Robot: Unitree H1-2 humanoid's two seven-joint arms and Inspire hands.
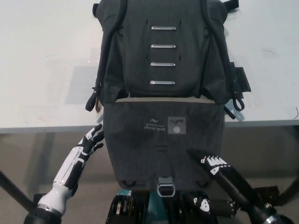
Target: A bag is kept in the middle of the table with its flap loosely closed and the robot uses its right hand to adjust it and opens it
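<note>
One black right hand (216, 166) sits low and right of centre, fingers spread and holding nothing, just over the hanging flap (163, 144); the flap runs up-frame to the backpack (163, 51) on the table (42, 70); the white left hand (86, 148), open, idles at lower left.

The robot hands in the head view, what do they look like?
The left robot hand is white with black fingers and black panels along a slim white forearm that ends in a grey cuff. The right robot hand is black with small white markings near the knuckles, on a slim black forearm with a metallic ring at the wrist.
</note>
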